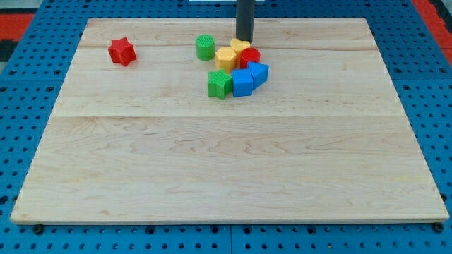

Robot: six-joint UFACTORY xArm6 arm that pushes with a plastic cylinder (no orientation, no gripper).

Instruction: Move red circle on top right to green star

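Eight small blocks are sitting on the pale wooden worktop (226, 176), and six of them are crowding together just above the middle, toward the view's top. The red circle (251, 57) is lying in the thick of that cluster, with the yellow heart (239, 46) touching it on its upper left and the yellow hexagon (225, 58) just beside it on the left. Below it, two blue blocks are pressing close: a blue cube-like one (241, 82) and a blue wedge-shaped one (258, 72) toward the view's right. The green star (219, 84) is resting at the cluster's lower left corner, touching the blue cube, while a green cylinder (205, 46) is standing slightly apart on the upper left. A red star (121, 51) is sitting alone, well apart on the view's left.

The arm's rod is coming down from the view's top, and my tip (244, 39) is hovering right behind the yellow heart, just above and left of the red circle. It looks as if the tip is standing there to shove downward and leftward, toward the green star. The red circle seems already near the star, though the hexagon and blue cube are lying between them. This arm carries no jaws, so nothing is opening or clamping.
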